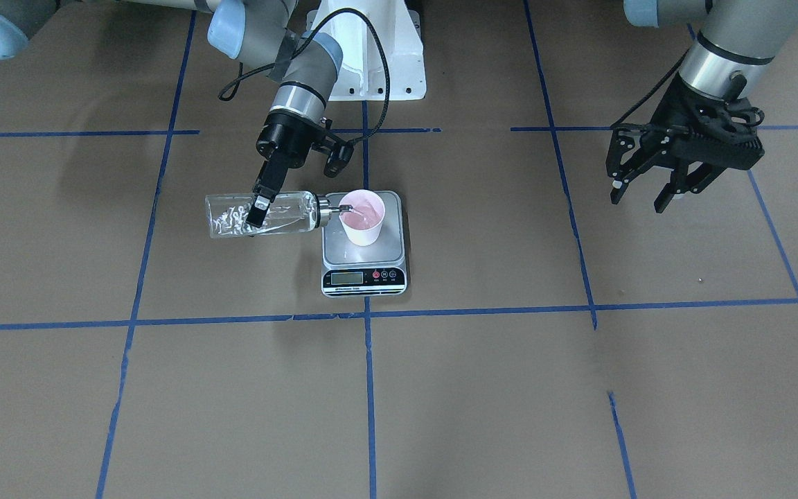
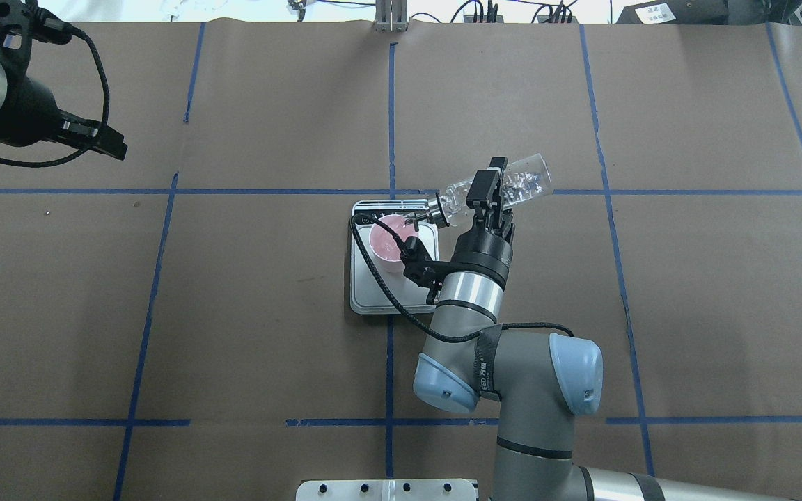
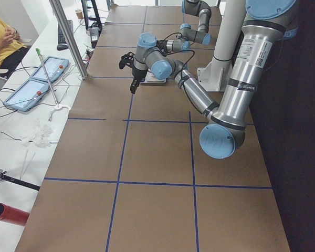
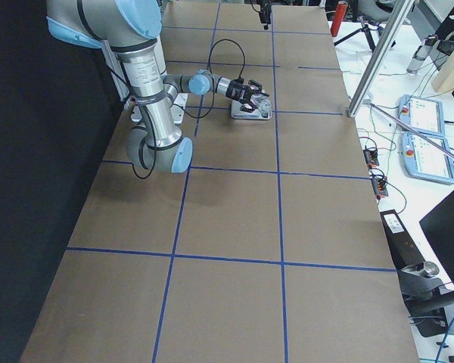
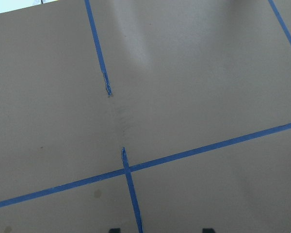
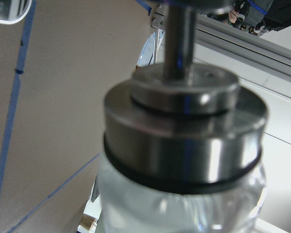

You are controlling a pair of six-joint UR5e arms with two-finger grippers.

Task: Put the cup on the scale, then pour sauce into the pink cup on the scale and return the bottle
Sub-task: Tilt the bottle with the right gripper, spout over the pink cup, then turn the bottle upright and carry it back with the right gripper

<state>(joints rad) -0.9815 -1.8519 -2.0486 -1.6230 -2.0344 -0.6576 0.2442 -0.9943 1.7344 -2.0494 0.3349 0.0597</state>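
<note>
The pale pink cup (image 1: pixel 362 216) stands upright on the silver-grey scale (image 1: pixel 364 267); both also show in the overhead view, the cup (image 2: pixel 388 245) on the scale (image 2: pixel 366 296). My right gripper (image 1: pixel 260 208) is shut on the clear glass bottle (image 1: pixel 229 216), holding it tipped nearly level, with the silver spout over the cup's rim. Clear sauce (image 1: pixel 233 220) lies along the bottle. The right wrist view is filled by the bottle's metal cap (image 6: pixel 184 131). My left gripper (image 1: pixel 638 201) is open and empty, raised far to the side.
The brown table (image 1: pixel 482 388) carries a grid of blue tape lines (image 1: pixel 370 388). The robot's white base (image 1: pixel 371 55) stands behind the scale. Tablets (image 3: pixel 34 86) and cables lie on the side bench beyond the table's edge.
</note>
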